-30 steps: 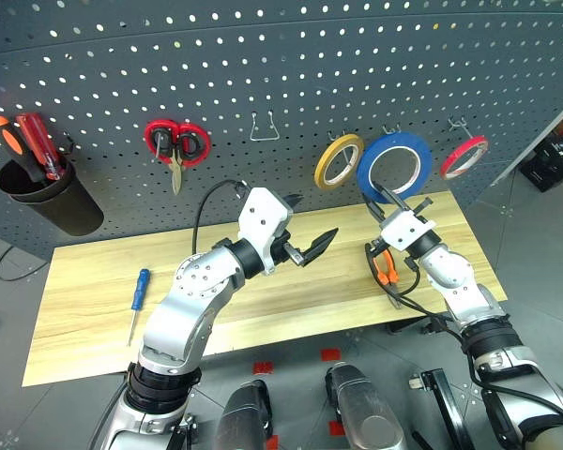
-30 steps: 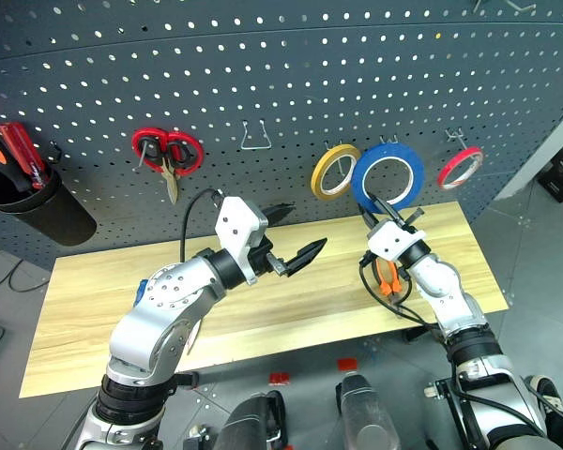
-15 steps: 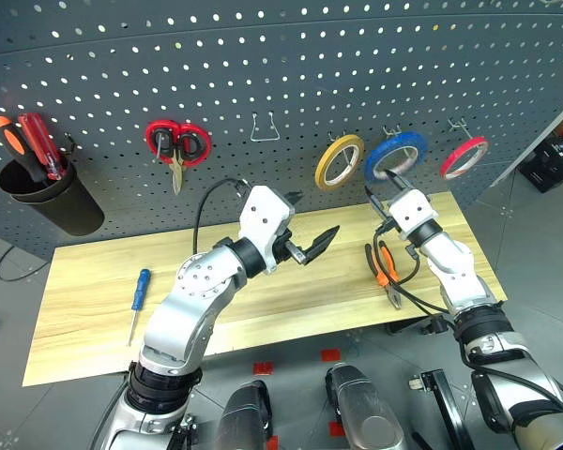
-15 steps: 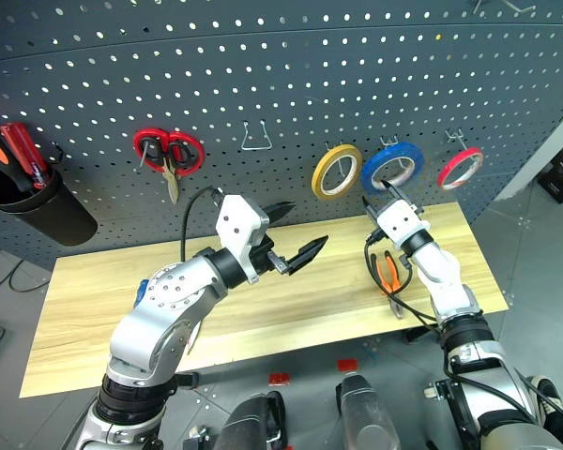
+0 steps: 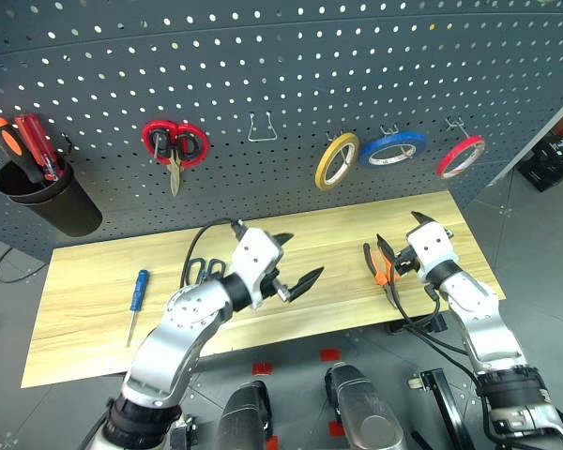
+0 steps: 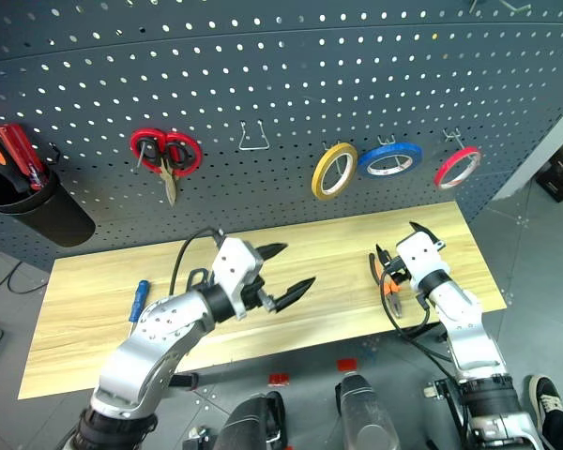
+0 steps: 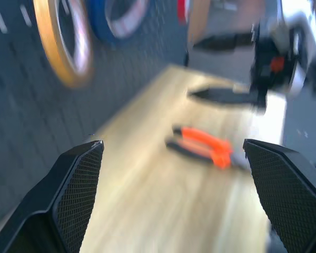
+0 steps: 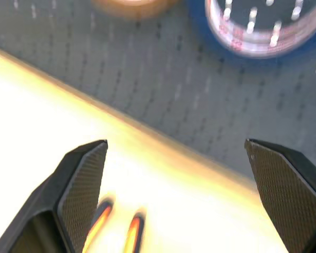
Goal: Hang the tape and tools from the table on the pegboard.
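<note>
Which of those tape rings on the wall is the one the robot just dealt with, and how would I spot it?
Look at the dark grey pegboard above the table. Toward its right end three rings hang in a row: yellow tape, blue tape, red tape. It is the blue one in the middle, the widest of the three, above the open right gripper.

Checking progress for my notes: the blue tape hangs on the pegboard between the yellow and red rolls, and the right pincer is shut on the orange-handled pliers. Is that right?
Not quite. The right pincer is open and holds nothing; the pliers lie on the table beside it, as the left eye view shows. The blue tape does hang on the pegboard between the yellow roll and red roll.
</note>
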